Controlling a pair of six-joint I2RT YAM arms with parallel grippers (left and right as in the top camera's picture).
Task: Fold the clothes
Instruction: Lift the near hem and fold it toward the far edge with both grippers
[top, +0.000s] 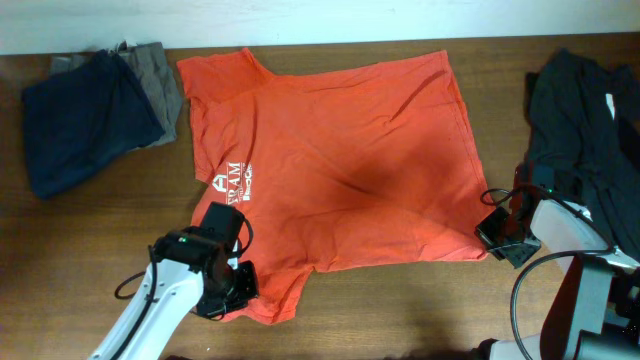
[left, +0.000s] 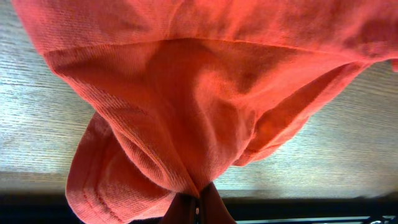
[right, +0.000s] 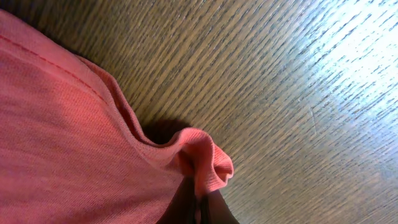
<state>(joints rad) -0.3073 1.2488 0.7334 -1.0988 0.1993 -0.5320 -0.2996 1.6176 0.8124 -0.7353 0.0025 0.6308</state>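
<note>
An orange T-shirt (top: 340, 150) with a white logo lies spread flat on the wooden table, collar side to the left. My left gripper (top: 232, 283) is shut on the shirt's near left sleeve; the left wrist view shows the orange cloth (left: 186, 112) bunched and pinched between the closed fingers (left: 199, 208). My right gripper (top: 497, 235) is shut on the shirt's near right hem corner; the right wrist view shows the hem (right: 205, 158) folded up into the closed fingers (right: 200, 208).
A navy garment (top: 80, 110) and a grey-brown garment (top: 155, 75) lie at the back left. A pile of dark clothes (top: 590, 110) lies at the right edge. Bare wood (top: 400, 310) runs along the front.
</note>
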